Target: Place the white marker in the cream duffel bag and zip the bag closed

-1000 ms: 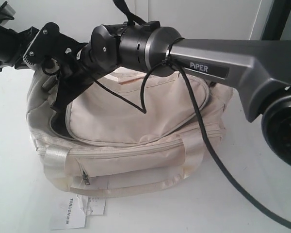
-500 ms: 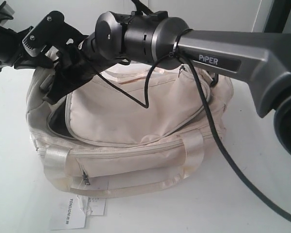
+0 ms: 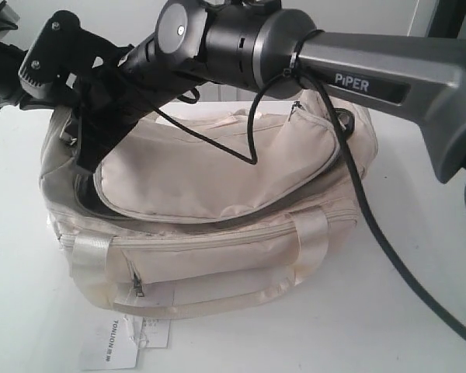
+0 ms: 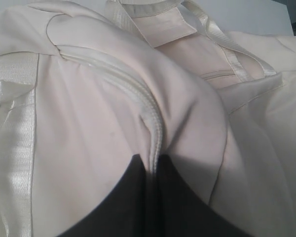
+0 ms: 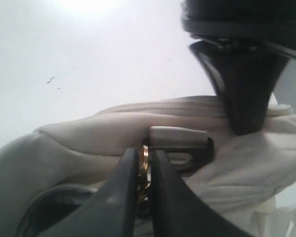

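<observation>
Exterior: right tool [image 3: 84, 159] has risen, lifting the top flap [image 3: 217, 171] of the cream duffel bag [image 3: 217, 260]; dark gap still open; white marker unseen, likely inside | Left wrist: left tool [image 4: 153, 170] pinched on the zip seam [image 4: 155, 128] | Right wrist: right tool nipped on gold zipper ring [image 5: 144, 157]; zipping looks unfinished.

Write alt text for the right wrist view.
Right pincer shut on a small gold zipper pull at the cream duffel bag's partly open zipper, with a grey metal fitting just behind it. A plain white surface lies beyond.
</observation>
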Robot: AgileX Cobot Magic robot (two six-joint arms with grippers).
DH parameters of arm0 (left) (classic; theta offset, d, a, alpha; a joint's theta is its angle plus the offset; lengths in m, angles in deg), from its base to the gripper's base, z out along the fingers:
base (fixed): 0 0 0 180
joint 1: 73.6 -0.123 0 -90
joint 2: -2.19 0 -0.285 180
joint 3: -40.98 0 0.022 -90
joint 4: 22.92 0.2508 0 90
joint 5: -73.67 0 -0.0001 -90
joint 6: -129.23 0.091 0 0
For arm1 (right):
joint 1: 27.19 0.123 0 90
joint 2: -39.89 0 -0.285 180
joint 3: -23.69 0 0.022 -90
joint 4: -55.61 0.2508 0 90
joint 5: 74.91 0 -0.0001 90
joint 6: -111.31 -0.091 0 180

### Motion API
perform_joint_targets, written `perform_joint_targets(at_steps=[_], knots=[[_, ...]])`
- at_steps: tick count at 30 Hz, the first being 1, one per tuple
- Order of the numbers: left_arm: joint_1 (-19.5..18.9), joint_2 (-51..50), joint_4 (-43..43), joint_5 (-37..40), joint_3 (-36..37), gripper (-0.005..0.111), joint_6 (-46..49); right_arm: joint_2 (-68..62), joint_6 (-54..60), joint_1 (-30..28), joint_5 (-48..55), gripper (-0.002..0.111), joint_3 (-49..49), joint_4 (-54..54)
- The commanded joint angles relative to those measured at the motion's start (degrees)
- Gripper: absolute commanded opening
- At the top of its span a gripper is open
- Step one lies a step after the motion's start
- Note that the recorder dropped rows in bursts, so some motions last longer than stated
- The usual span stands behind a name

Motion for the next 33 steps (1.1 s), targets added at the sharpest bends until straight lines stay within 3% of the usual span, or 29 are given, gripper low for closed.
perform_joint_targets(at_steps=[1, 33], knots=[[-1.85, 0.45, -1.64, -3.74, -0.18, 0.0, -0.47, 1.15, 6.54, 0.03, 5.76, 0.0, -0.12, 4.35], [-1.85, 0.35, -1.47, -3.02, -0.18, 0.0, -0.07, 2.68, 1.5, -0.1, 15.47, 0.0, -0.12, 5.85]])
